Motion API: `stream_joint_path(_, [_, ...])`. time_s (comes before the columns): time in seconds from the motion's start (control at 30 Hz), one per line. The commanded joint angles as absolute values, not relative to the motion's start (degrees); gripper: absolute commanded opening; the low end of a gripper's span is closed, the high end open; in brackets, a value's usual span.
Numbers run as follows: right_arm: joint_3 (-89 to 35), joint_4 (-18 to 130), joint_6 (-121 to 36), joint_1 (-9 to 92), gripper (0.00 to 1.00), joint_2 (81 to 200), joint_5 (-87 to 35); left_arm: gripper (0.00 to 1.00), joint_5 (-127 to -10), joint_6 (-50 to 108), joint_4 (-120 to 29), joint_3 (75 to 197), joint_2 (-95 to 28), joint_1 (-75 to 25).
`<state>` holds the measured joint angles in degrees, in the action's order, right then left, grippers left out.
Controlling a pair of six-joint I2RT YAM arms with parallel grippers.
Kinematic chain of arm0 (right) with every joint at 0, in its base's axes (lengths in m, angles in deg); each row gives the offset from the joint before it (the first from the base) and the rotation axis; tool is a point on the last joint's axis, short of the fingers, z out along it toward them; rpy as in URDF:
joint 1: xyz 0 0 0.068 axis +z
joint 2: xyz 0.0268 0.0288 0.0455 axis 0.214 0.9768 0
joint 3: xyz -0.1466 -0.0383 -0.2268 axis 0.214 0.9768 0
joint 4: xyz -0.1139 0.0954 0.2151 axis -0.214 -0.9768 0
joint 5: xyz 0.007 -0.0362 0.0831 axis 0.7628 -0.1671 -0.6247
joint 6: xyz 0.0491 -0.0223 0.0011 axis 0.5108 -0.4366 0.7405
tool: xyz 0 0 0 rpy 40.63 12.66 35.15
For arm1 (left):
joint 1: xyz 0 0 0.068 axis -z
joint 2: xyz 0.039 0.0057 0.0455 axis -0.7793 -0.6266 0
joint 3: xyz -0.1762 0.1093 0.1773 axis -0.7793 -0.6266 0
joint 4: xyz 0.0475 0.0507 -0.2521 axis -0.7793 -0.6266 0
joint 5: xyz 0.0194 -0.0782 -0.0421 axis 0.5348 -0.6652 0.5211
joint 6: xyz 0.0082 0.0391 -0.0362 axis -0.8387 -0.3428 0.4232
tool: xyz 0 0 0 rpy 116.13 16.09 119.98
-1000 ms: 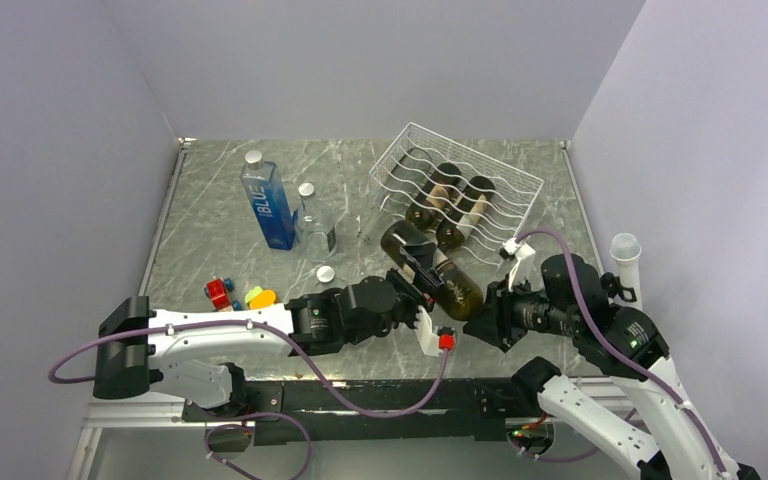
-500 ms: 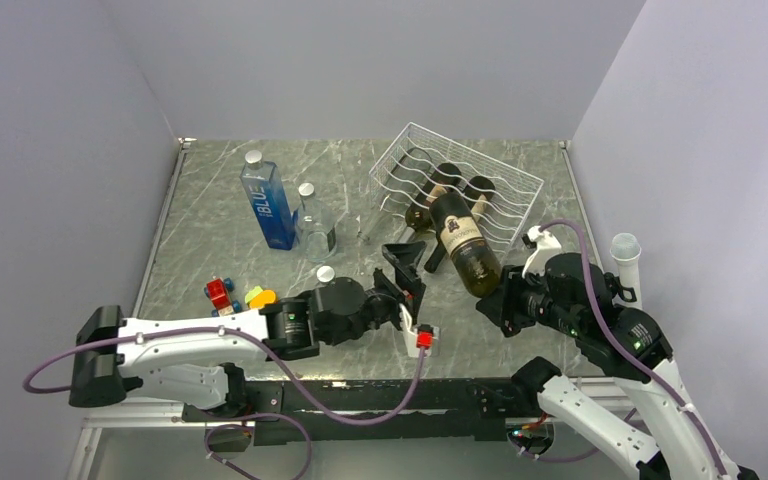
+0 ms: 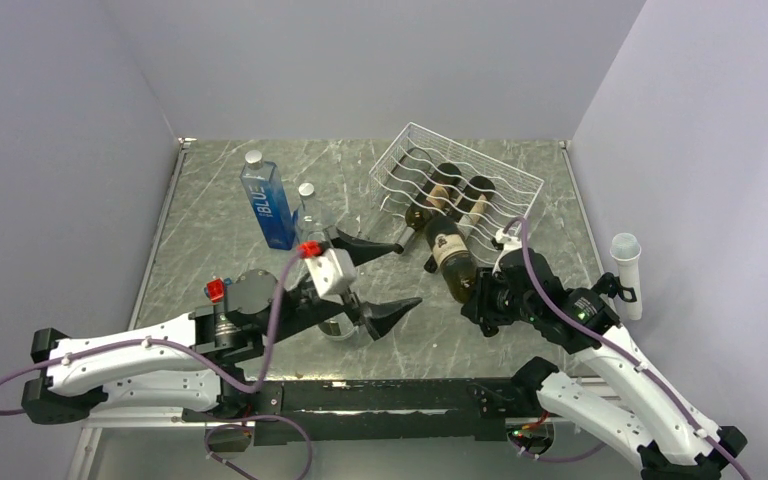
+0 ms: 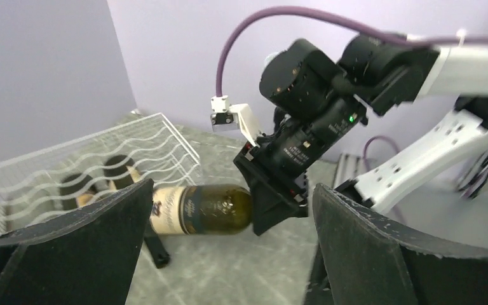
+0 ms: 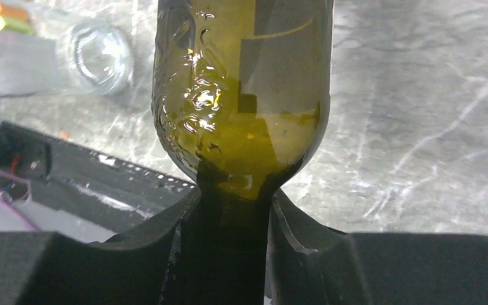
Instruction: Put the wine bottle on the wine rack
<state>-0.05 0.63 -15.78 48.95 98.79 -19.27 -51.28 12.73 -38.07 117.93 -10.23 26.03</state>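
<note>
The wine bottle (image 3: 445, 248), dark green with a cream label, is held off the table with its base pointing at the low front edge of the white wire wine rack (image 3: 415, 160). My right gripper (image 3: 480, 296) is shut on its neck; the right wrist view shows the fingers (image 5: 305, 248) clamped round the neck below the bottle's shoulder (image 5: 241, 95). My left gripper (image 3: 410, 272) is wide open and empty, raised to the left of the bottle. The left wrist view shows the bottle (image 4: 197, 210) and rack (image 4: 89, 159) between its fingers (image 4: 387, 254).
Two dark bottles (image 3: 460, 190) lie in the rack, necks poking out at its low end. A tall blue bottle (image 3: 268, 205) and a clear glass bottle (image 3: 310, 215) stand at the back left. Small coloured toys (image 3: 217, 290) lie front left. A white tube (image 3: 625, 262) stands at the right edge.
My left gripper stayed wide open and rose. My right gripper swung the bottle round and carried it toward the rack.
</note>
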Motion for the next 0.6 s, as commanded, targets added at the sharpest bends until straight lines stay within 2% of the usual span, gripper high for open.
stream_joint_path(0.0, [-1.71,8.08,-12.74,49.62,0.0,96.03,-5.46,0.99,-45.18,32.23,-32.97,114.24,-7.69,26.23])
stream_joint_path(0.27, [-0.74,5.16,-12.65,49.62,0.0,96.08,-2.25,0.99,-33.17,36.49,-43.08,118.35,-10.67,26.23])
stream_joint_path(0.57, [-2.84,0.45,-15.2,49.44,0.0,94.28,-9.16,0.99,-31.51,36.61,-42.91,117.35,-9.45,26.23])
